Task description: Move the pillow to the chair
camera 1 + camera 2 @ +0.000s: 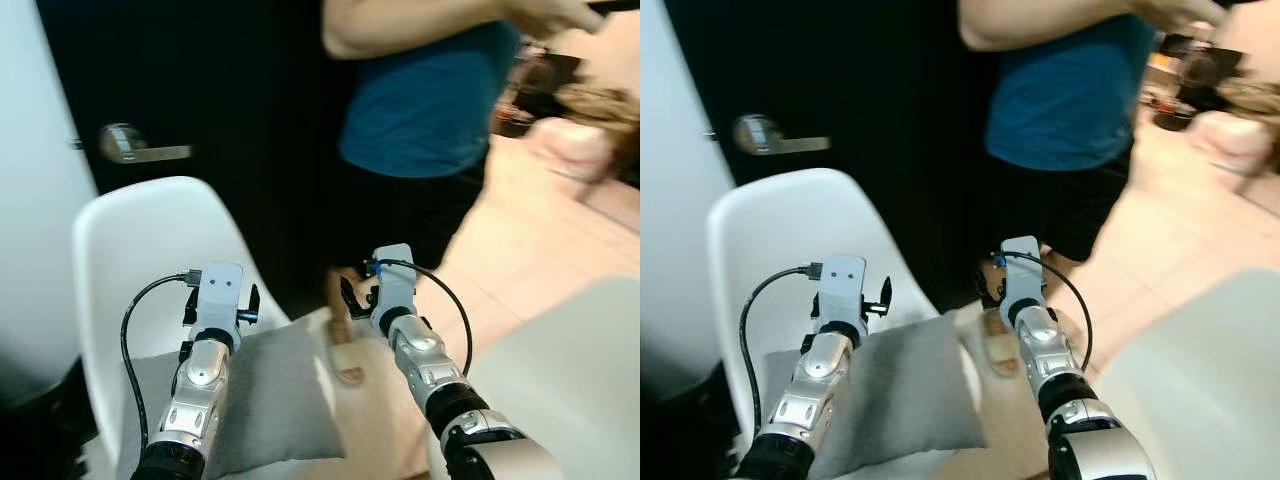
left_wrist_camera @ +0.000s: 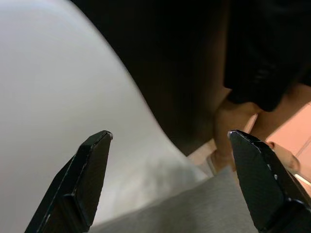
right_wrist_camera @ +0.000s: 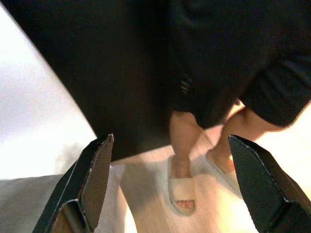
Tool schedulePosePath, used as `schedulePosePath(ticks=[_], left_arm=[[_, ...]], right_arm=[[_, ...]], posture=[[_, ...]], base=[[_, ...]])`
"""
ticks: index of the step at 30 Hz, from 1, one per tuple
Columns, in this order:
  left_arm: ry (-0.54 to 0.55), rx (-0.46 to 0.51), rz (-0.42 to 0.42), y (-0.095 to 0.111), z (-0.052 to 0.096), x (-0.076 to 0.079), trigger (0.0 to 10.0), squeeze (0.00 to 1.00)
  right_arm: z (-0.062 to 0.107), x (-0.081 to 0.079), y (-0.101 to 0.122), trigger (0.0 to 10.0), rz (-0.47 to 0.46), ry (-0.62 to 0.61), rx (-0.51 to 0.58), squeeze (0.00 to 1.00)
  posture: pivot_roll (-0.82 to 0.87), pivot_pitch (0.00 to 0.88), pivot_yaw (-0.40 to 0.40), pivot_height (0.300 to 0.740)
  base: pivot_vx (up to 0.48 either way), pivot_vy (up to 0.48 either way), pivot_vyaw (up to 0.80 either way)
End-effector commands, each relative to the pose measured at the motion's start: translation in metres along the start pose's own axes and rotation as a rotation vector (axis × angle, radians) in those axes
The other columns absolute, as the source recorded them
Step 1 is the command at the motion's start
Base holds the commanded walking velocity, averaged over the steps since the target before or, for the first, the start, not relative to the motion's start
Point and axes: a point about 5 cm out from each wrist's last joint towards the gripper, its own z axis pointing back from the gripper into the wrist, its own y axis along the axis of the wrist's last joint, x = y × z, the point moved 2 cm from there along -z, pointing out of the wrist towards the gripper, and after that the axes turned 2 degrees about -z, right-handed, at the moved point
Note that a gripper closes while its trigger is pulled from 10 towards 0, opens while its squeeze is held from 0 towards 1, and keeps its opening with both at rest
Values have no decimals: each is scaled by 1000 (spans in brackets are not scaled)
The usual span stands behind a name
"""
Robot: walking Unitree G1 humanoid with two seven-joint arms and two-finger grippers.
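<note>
A grey pillow (image 1: pixel 270 390) lies on the seat of a white shell chair (image 1: pixel 150 240), leaning toward the seat's right edge. My left gripper (image 1: pixel 220 305) hovers just above the pillow's back part, open, with nothing between its fingers. In the left wrist view the pillow (image 2: pixel 194 208) shows below the spread fingertips (image 2: pixel 97 145), with the chair back (image 2: pixel 58 97) behind. My right gripper (image 1: pixel 362 297) hangs open beside the chair's right edge, over the floor. In the right wrist view the pillow's corner (image 3: pixel 24 204) sits at the side of its fingers.
A person (image 1: pixel 430 90) in a blue shirt, black shorts and beige slippers (image 3: pixel 182 194) stands close behind the chair's right side. A dark door with a metal handle (image 1: pixel 130 145) is behind the chair. A white rounded surface (image 1: pixel 570 380) fills the near right. Light tiled floor lies between.
</note>
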Motion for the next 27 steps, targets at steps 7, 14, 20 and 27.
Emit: schedulePosePath(ticks=[7, 14, 20, 27], left_arm=[[-7, -6, -2, -3, 1, 4, 10000, 0], [-8, -9, -3, -4, 1, 4, 10000, 0], [-6, -9, -1, -4, 1, 3, 10000, 0], [-5, -14, 5, -4, 0, 2, 10000, 0]], right_arm=[[2, 5, -6, 10000, -8, -16, -23, 0], [2, 5, -6, 10000, -7, -15, -24, 0], [2, 5, -6, 10000, -8, -17, -29, 0], [1, 5, -5, 10000, -7, -21, -31, 0]], posture=[[12, 0, -112, 740], [13, 0, -114, 740], [10, 0, -114, 740], [11, 0, -104, 740]], base=[[0, 0, -800], [0, 0, -800], [0, 0, -800], [0, 0, -800]])
